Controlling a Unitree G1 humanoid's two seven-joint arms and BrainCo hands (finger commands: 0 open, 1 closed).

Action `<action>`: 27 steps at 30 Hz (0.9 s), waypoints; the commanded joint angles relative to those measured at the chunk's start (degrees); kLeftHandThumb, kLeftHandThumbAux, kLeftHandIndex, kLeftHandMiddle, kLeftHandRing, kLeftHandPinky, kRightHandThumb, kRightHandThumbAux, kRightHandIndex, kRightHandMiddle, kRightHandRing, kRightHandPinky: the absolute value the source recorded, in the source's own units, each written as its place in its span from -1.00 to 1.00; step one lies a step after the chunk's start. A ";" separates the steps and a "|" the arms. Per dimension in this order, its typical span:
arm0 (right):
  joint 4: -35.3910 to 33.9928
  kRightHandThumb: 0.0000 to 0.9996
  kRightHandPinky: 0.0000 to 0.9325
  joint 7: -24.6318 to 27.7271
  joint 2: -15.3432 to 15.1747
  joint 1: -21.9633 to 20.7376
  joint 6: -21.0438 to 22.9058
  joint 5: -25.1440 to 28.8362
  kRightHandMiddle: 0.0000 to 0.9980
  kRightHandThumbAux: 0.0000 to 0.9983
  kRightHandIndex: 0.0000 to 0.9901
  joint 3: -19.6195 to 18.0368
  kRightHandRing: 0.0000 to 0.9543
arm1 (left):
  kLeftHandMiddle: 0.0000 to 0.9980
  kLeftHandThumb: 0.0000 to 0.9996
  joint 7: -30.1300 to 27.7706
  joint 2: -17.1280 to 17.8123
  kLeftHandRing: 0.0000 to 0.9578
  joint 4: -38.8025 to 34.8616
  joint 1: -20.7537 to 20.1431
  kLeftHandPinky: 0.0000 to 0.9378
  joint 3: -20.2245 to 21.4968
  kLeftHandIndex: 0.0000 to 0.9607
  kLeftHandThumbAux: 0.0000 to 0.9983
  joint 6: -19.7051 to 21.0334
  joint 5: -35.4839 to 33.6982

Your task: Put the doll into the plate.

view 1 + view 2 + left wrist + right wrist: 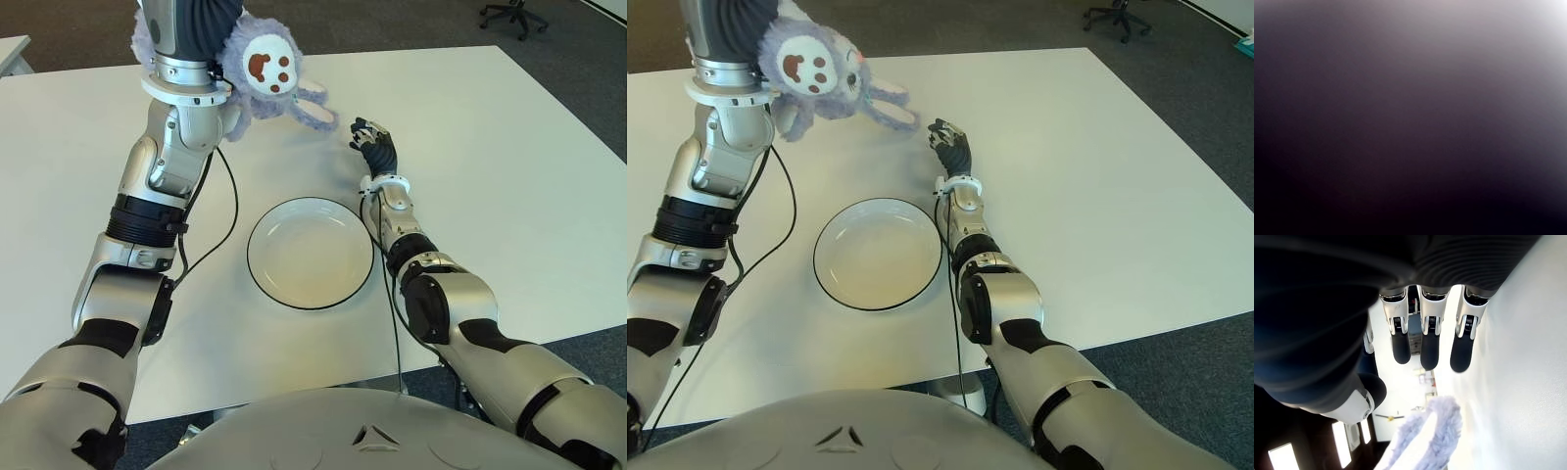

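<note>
The doll [266, 70], a lavender plush with a brown paw print on a white foot sole and long floppy ears, is held aloft at the far left of the scene, above the worktop [509, 176]. It is well apart from the plate [310, 253] and not over it. The sole of the doll's foot is turned toward the head camera, and one ear trails down and to the right, toward the right hand [371, 137].

The left hand [186, 34] is raised high on its arm, fingers uppermost, and appears at the top edge of the eye views with the doll pressed against it. Its fingers are out of view beyond the top edge. The left wrist view is a dark blur and shows nothing usable. Whether the fingers are closed around the doll cannot be told from the pictures, although the doll hangs clear of the worktop at that hand.

The right hand lies out over the worktop beyond the far right rim of the plate, just beside the tip of the doll's ear. In the right wrist view its fingers [1429, 345] extend straight and slightly apart, with nothing between them; a lavender ear shows beyond them.

The plate is white with a thin dark rim. It sits flat on the worktop near the robot's body, between the two forearms, and holds nothing.

An office chair [511, 14] stands on the floor beyond the worktop's far right corner.
</note>
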 commanded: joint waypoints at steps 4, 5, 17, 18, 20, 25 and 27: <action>5.68 0.38 -0.51 -0.39 0.55 8.62 5.26 0.01 -0.69 0.47 -0.19 -0.32 -0.67 | 0.08 0.71 -2.04 -0.94 0.72 -3.58 2.47 0.73 -1.16 -0.17 0.33 1.65 2.89; 5.69 0.38 -0.51 -0.35 0.52 8.59 5.33 0.03 -0.69 0.47 -0.19 -0.34 -0.67 | 0.08 0.71 -1.94 -1.04 0.72 -3.65 2.42 0.73 -1.27 -0.17 0.33 1.66 3.12; 5.76 0.38 -0.49 -0.32 0.38 8.65 5.63 0.19 -0.68 0.47 -0.19 -0.50 -0.66 | 0.06 0.70 -0.77 -1.38 0.70 -5.32 2.95 0.72 -1.65 -0.16 0.33 2.63 6.21; 5.76 0.38 -0.48 -0.29 0.38 8.66 5.64 0.21 -0.68 0.47 -0.19 -0.52 -0.66 | 0.06 0.70 -0.92 -1.39 0.70 -5.50 3.08 0.72 -1.67 -0.16 0.33 2.72 6.34; 5.77 0.38 -0.48 -0.29 0.38 8.66 5.67 0.26 -0.68 0.47 -0.19 -0.57 -0.66 | 0.06 0.70 -1.35 -1.47 0.70 -5.94 3.39 0.72 -1.67 -0.16 0.33 3.07 6.44; 5.77 0.38 -0.48 -0.34 0.36 8.69 5.63 0.31 -0.68 0.47 -0.19 -0.63 -0.65 | 0.06 0.70 -2.31 -1.80 0.68 -7.09 4.24 0.69 -1.59 -0.16 0.33 3.70 6.09; 5.78 0.38 -0.47 -0.43 0.35 8.66 5.64 0.28 -0.68 0.47 -0.19 -0.61 -0.65 | 0.05 0.70 -1.59 -1.74 0.68 -7.08 4.39 0.69 -1.70 -0.17 0.33 3.37 6.49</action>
